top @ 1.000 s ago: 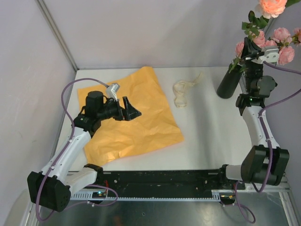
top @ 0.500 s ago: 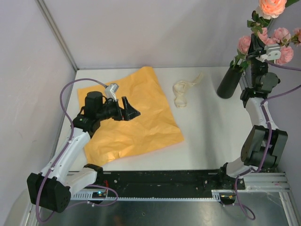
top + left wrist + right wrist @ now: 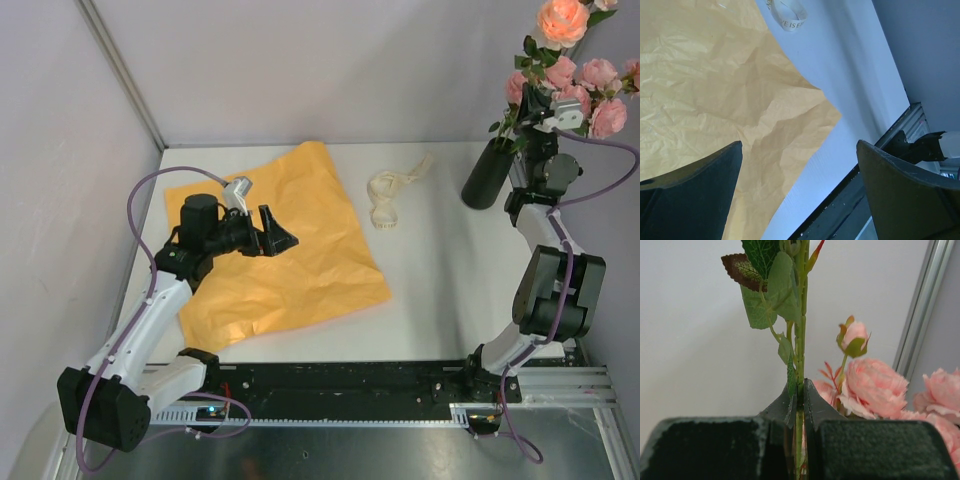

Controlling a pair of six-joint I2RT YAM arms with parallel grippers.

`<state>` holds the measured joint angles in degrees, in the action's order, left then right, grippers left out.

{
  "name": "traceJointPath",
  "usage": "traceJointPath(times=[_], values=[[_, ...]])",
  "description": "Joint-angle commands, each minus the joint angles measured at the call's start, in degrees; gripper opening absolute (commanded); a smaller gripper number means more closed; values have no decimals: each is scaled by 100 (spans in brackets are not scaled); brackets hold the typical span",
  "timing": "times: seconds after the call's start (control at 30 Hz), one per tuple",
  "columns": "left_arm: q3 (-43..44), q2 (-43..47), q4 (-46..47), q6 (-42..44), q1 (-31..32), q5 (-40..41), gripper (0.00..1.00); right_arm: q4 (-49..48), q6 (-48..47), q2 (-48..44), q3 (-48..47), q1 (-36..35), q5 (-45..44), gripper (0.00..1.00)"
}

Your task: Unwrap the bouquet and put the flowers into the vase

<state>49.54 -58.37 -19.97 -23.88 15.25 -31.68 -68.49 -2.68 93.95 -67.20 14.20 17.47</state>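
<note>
The bouquet is apart: its orange-yellow paper (image 3: 280,240) lies flat on the table and the cream ribbon (image 3: 385,200) lies to its right. My right gripper (image 3: 537,103) is shut on the green stem (image 3: 800,330) of the peach-orange flower (image 3: 572,72) and holds it upright, high at the back right. More blooms (image 3: 875,385) show behind its fingers. The black vase (image 3: 487,178) stands just left of that arm, and the lowest leaves hang at its mouth. I cannot tell if the stems are inside. My left gripper (image 3: 280,235) hovers open over the paper (image 3: 715,90), holding nothing.
The ribbon (image 3: 790,15) lies on the white table (image 3: 855,75) past the paper's edge. Grey walls close in the back and left, and a metal corner post (image 3: 922,305) stands right of the flowers. The black rail (image 3: 350,385) with the arm bases runs along the near edge.
The right arm has straightened and carried the flower lower and farther back, above the vase. The left arm, paper and ribbon have stayed still.
</note>
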Motion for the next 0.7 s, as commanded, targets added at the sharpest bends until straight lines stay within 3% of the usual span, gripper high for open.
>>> traceJointPath(times=[0.0, 0.1, 0.33, 0.43, 0.67], values=[[64, 53, 64, 134, -35, -50, 100, -411, 10, 162, 183, 0, -122, 3], [62, 127, 63, 134, -35, -32, 100, -23, -34, 81, 273, -69, -252, 11], [64, 126, 64, 145, -47, -35, 100, 617, 6, -451, 825, -370, -1038, 46], [50, 178, 70, 150, -47, 7, 100, 1597, 0, -857, 886, -592, -1536, 62], [47, 273, 69, 149, -55, 67, 100, 4118, 401, -1978, 888, -1249, -2667, 87]])
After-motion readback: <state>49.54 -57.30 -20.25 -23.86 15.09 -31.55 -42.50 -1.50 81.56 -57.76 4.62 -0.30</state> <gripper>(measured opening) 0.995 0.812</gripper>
